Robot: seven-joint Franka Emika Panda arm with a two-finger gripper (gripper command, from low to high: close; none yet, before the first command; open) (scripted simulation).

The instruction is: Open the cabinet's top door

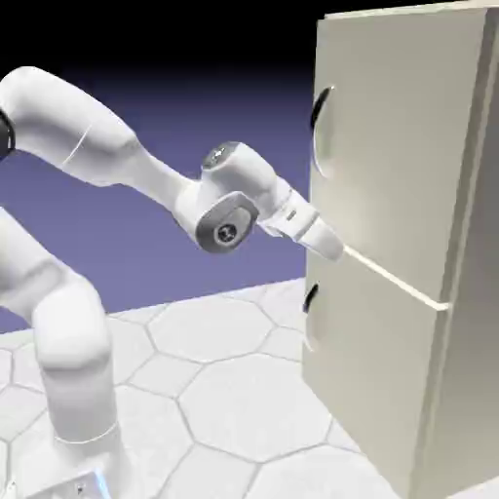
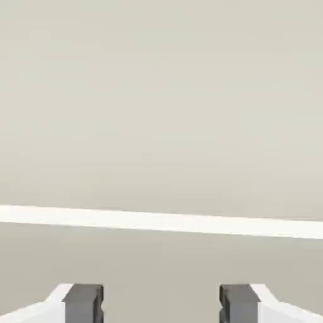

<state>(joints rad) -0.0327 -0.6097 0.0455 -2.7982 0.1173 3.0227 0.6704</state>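
Note:
The tall beige cabinet stands at the exterior view's right. Its top door is flush and closed, with a dark curved handle near its left edge. My gripper is close against the cabinet front, well below that handle, at the pale seam between the two doors. In the hand view, flat beige panel fills the picture and the seam crosses it. My gripper is open, its grey fingertips wide apart with nothing between them.
The lower door has its own dark handle, just below and left of my gripper. The white hex-patterned floor runs in front of the cabinet.

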